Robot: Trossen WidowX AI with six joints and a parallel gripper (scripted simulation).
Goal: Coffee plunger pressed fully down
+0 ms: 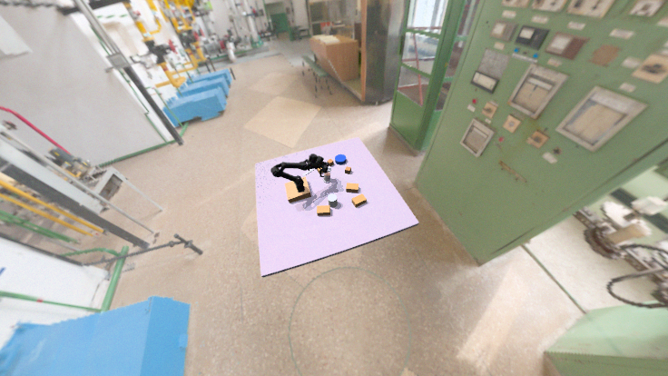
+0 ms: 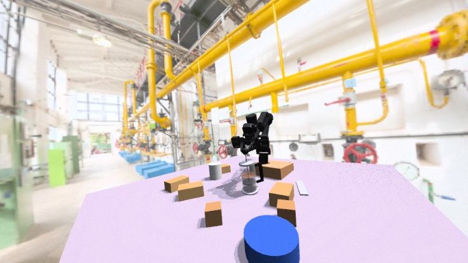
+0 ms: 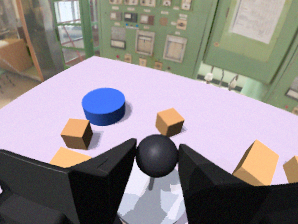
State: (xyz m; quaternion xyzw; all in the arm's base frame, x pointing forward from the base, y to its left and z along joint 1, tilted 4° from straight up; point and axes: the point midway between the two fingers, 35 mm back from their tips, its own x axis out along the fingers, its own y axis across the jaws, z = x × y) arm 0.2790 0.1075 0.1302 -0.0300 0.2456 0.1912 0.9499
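The coffee press (image 1: 327, 178) (image 2: 249, 188) (image 3: 142, 202) stands upright on the lilac table, a clear cylinder with a grey base and a grey lid (image 2: 247, 162). My gripper (image 2: 244, 149) is above the lid, shut on the plunger's round black knob (image 3: 157, 155), which sits between the two fingertips in the wrist view. A short length of thin rod (image 2: 246, 157) shows between the knob and the lid, so the knob is a little above the lid. The plunger disc inside the cylinder is hard to make out.
A blue cylinder (image 1: 339, 159) (image 2: 271, 234) (image 3: 104, 104) and several orange blocks (image 2: 191, 191) (image 3: 170, 121) stand around the press. A white-grey cylinder (image 1: 331, 200) (image 2: 215, 171) stands beside it. A flat white strip (image 2: 301, 188) lies near a larger orange block (image 2: 278, 169) by the arm.
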